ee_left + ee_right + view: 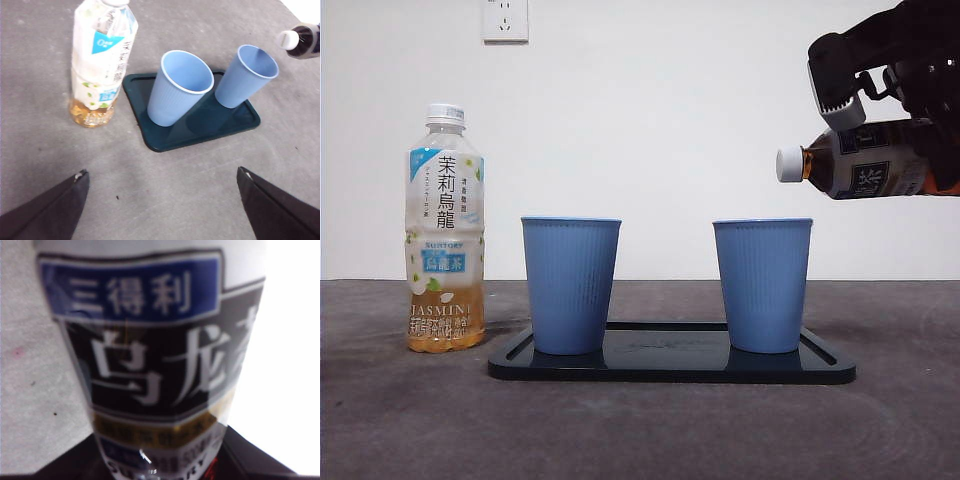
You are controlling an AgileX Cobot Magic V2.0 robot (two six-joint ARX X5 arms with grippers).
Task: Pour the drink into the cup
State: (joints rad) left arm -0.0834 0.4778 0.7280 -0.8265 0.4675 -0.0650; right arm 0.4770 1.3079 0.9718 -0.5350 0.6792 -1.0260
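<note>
My right gripper (pixel 910 130) is shut on a dark tea bottle (pixel 865 162) with a white cap (pixel 789 164). The bottle lies nearly level, cap on, its mouth above and just right of the right blue cup (pixel 762 285). The bottle's label fills the right wrist view (pixel 150 355). A second blue cup (pixel 570 284) stands at the left of the black tray (pixel 670 367). Both cups (pixel 177 87) (pixel 247 75) and the bottle's cap (pixel 288 40) show in the left wrist view. My left gripper (pixel 160 200) is open and empty, above the table before the tray.
A pale jasmine tea bottle (pixel 444 230) stands upright on the grey table, left of the tray; it also shows in the left wrist view (pixel 100 60). A white wall with a socket (pixel 505 20) is behind.
</note>
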